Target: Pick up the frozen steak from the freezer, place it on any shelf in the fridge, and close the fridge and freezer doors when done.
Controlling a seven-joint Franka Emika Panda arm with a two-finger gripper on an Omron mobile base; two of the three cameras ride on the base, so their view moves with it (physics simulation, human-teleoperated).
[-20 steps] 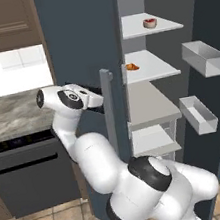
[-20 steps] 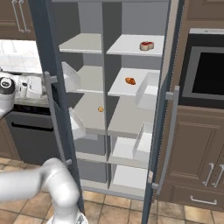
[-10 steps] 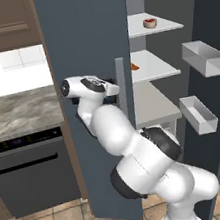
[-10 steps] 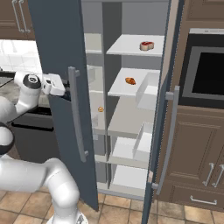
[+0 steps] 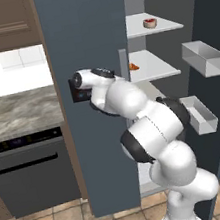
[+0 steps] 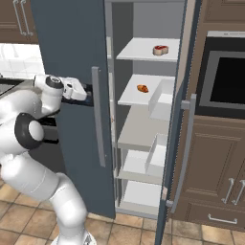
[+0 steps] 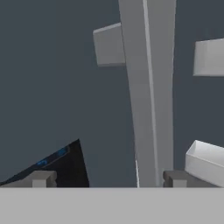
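The frozen steak (image 6: 160, 50) sits on the fridge's top shelf (image 6: 143, 50) — delivered. The freezer door (image 6: 76, 95) has swung nearly shut since a second ago, pushed by the empty, open claw (image 6: 85, 94); the fridge door (image 6: 179, 124) still stands open.

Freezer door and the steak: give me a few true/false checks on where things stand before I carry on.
1. The frozen steak lies on the top shelf of the fridge side. True.
2. The freezer door is fully shut. False: it stands partly open, with the arm pressed against its front.
3. The tool is closed around the steak. False: its tips stand apart and empty, facing the door's grey handle.
4. A small orange item sits on the shelf below the steak. True.
5. The fridge door is still open. True.
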